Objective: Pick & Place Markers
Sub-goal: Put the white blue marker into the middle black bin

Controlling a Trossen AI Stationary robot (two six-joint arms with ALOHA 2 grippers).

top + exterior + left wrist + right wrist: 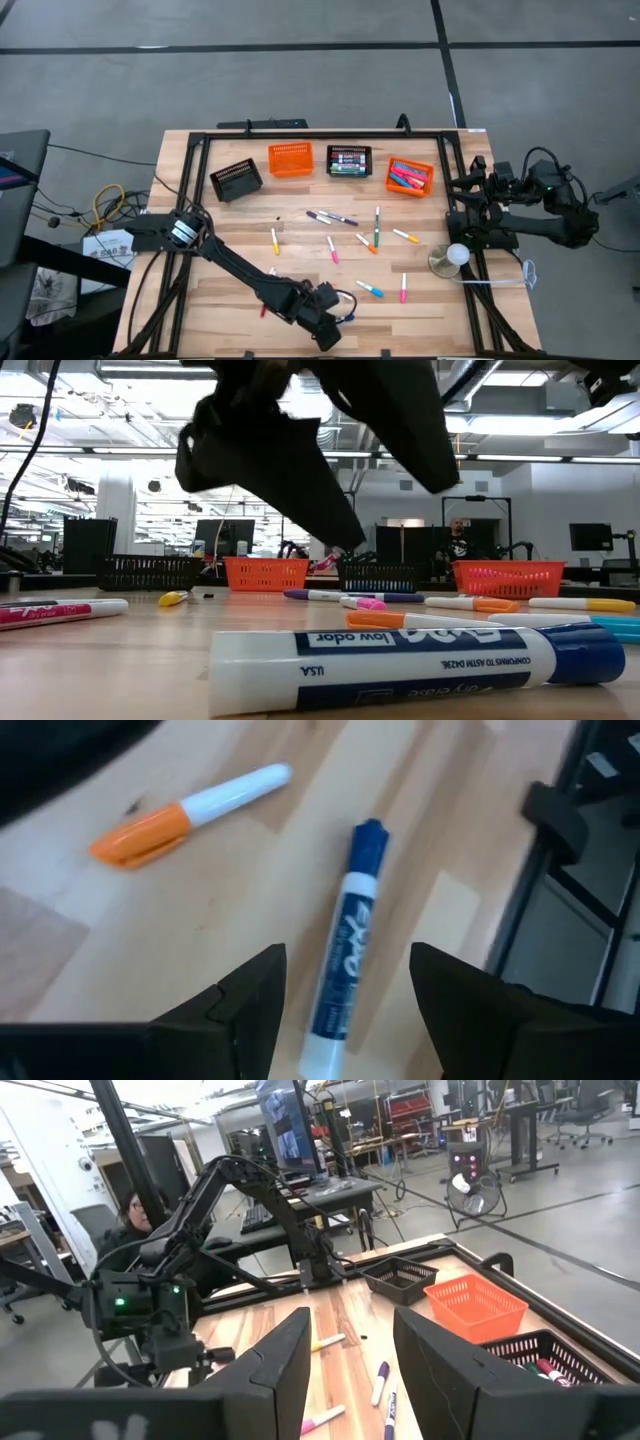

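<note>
High view: your left gripper (327, 330) sits low over the near edge of the counter (230, 250), arm stretched diagonally across the wood. The right gripper (462, 195) waits off the counter's right side, near the frame. Loose markers (343, 237) lie scattered mid-counter; more fill the black basket (349, 161) and the right-hand orange basket (410, 177) along the far edge, beside an orange basket (291, 159) and a tilted black basket (236, 180).

Low view: a blue-capped marker (400, 665) lies flat right at the lens, with the dark left arm overhead.

Left wrist view: your jaws stand apart, holding nothing. The blue-capped marker (348, 950) lies on the wood, its body running into the gap between the fingers (245, 1010). An orange-capped marker (190, 812) lies apart from it.

Right wrist view: jaws part open and empty, looking across the counter at the left arm.
</note>
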